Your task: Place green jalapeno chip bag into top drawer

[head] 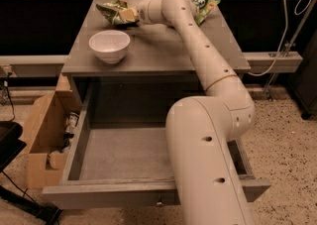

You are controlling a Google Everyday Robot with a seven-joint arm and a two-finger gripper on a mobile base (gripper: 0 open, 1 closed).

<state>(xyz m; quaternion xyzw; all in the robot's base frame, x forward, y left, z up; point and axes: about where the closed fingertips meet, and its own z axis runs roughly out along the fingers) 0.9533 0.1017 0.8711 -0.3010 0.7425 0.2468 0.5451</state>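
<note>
The green jalapeno chip bag [113, 11] lies crumpled at the far left of the grey table top [163, 50]. My arm reaches across the table from the right. My gripper [129, 16] is at the bag's right end, touching or overlapping it, low over the table. The top drawer [124, 154] is pulled wide open below the table top. Its grey inside is bare and its small round knob [158, 202] shows on the front panel. My upper arm hides the drawer's right part.
A white bowl [109, 45] stands on the table's left front, just in front of the bag. A flatter green bag with a white logo [203, 5] lies at the far right. An open cardboard box [44, 135] with small items stands on the floor left of the drawer.
</note>
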